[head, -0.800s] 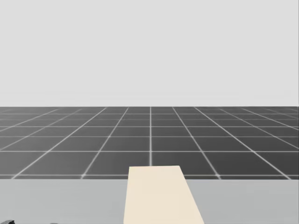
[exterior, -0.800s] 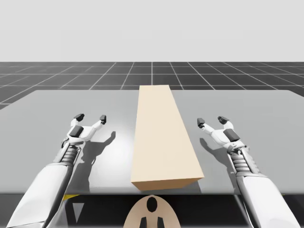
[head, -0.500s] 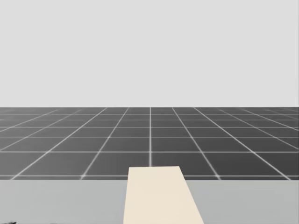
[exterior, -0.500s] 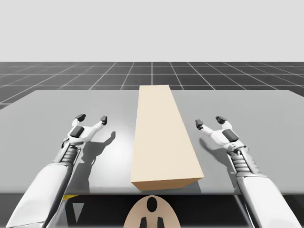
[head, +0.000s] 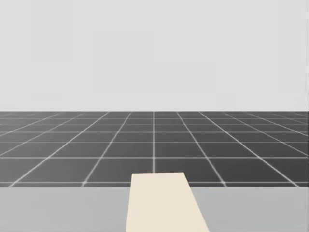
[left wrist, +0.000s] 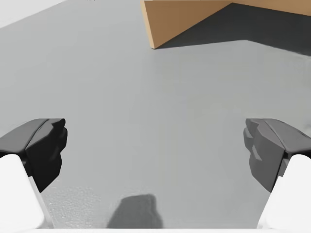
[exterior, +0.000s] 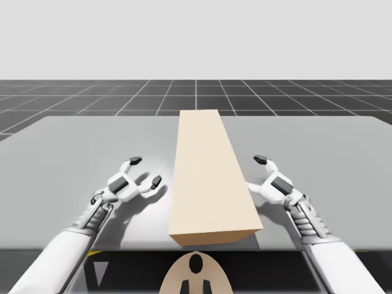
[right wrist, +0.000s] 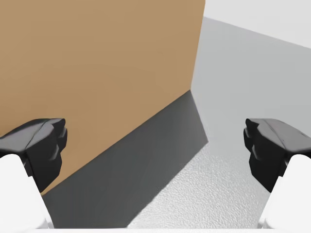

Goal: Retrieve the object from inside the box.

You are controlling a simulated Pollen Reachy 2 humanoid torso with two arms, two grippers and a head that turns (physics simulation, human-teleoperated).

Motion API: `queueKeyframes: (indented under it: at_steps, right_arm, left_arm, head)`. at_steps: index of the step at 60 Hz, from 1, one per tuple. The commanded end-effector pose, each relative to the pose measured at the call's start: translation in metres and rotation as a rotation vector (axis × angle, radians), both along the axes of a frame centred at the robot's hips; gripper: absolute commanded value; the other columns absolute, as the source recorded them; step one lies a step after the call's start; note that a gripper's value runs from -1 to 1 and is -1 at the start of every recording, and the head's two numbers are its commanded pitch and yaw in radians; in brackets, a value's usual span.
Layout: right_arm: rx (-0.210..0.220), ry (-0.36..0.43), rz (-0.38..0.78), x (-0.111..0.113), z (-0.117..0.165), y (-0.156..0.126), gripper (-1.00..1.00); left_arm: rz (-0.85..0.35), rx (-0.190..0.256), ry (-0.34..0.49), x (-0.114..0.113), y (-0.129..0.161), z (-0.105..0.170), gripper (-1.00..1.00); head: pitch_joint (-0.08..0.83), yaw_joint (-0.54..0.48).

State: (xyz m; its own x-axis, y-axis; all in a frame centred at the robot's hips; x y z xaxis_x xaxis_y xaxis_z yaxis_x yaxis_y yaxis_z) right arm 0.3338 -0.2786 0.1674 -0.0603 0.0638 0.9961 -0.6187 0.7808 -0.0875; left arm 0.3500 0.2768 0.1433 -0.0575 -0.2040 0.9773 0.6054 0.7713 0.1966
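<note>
The tan box lies closed on the desk — the object inside is hidden. The left hand and right hand are spread wide, empty, flanking the box. Its stiff, smooth long sides are judged best pressed from both sides.

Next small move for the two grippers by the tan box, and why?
Probably ease both inward toward the tan box, at its long sides. The left gripper and right gripper are open, flanking it; the right faces its side wall close ahead, the left has bare table before it. No opening shows on top.
</note>
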Motion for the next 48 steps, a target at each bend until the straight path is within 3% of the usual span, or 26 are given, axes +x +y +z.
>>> queueKeyframes:
  at_steps: [1,15,26,34,45,48]
  right_arm:
    - [-0.044,-0.037,0.123,-0.010,0.000,0.011,-1.00]
    - [-0.064,-0.054,0.183,-0.017,-0.001,0.017,-1.00]
    - [-0.065,-0.060,0.187,-0.018,-0.001,0.017,-1.00]
    - [-0.074,-0.067,0.195,-0.019,-0.002,0.019,-1.00]
    - [-0.087,-0.081,0.212,-0.020,-0.003,0.020,-1.00]
    - [-0.091,-0.085,0.213,-0.020,-0.003,0.020,-1.00]
  left_arm:
    - [-0.182,0.053,0.014,-0.017,-0.023,-0.002,-1.00]
    - [-0.280,0.077,0.007,-0.034,-0.044,0.004,-1.00]
    - [-0.336,0.059,0.043,-0.039,-0.054,0.012,-1.00]
    - [-0.359,0.072,0.003,-0.025,-0.068,0.010,-1.00]
    - [-0.456,0.044,0.085,0.006,-0.082,0.007,-1.00]
    - [-0.484,0.061,0.102,0.015,-0.091,0.003,-1.00]
  head:
    - [-0.004,0.00]
    - [-0.007,-0.01]
    - [-0.007,-0.02]
    - [-0.006,-0.02]
    - [-0.002,-0.02]
    - [0.000,-0.02]
